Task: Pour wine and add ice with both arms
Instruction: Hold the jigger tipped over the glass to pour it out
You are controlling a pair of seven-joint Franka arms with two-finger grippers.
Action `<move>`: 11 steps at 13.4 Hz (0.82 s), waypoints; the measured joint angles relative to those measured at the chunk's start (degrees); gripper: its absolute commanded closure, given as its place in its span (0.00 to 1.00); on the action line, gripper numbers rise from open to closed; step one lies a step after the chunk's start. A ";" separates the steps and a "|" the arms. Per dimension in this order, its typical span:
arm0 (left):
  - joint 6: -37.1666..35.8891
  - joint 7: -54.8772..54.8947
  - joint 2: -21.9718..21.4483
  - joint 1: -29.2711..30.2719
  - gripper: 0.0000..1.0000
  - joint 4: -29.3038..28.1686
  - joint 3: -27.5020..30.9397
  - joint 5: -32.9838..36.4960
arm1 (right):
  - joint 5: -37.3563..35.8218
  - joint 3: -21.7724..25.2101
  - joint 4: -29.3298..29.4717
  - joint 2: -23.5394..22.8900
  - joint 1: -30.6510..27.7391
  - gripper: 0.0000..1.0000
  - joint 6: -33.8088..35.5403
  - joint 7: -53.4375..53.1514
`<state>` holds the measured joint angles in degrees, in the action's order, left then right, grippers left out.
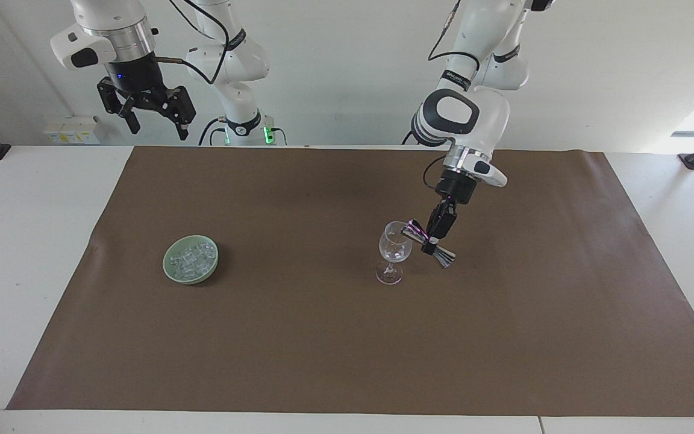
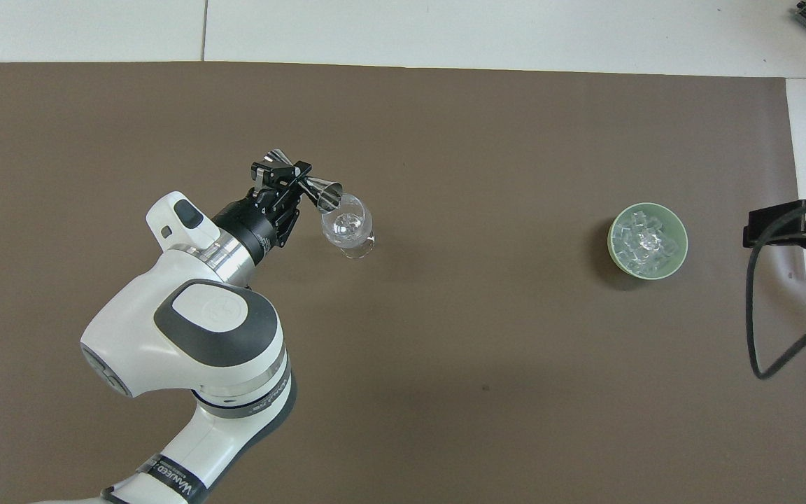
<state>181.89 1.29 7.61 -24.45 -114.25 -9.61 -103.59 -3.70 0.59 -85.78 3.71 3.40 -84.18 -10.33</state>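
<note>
Here the white table point(image 1: 34, 253) carries a wide brown paper mat point(image 1: 347, 337) on which everything stands. The left arm point(image 2: 186, 350), white with a grey cap, reaches out over the mat; its left pincer point(image 1: 433, 244) is pressed together on the waist of a silver double-cone metal jigger point(image 1: 430, 243), held tilted with one mouth just at the rim of the clear stemmed wine glass point(image 1: 394, 253). The right arm point(image 1: 109, 36) waits raised over its own end of the table, the right pincer point(image 1: 153, 123) spread wide and holding nothing. A pale green round bowl point(image 1: 191, 260) sits on the mat toward the right arm's end, well apart from the glass, and holds the heap of small clear ice cubes point(image 2: 644, 241).
</note>
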 measured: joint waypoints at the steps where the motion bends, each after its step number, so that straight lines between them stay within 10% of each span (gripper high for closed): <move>1: 0.04 0.58 0.34 0.00 1.00 0.49 0.08 0.49 | 0.00 0.00 0.00 0.00 0.00 0.00 0.00 0.00; 11: 0.11 9.16 1.38 0.00 1.00 0.99 0.02 1.30 | 0.00 0.00 0.00 0.00 0.00 0.00 0.00 0.00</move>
<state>181.99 10.45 8.99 -24.45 -113.26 -9.60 -102.30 -3.70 0.59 -85.78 3.71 3.40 -84.18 -10.33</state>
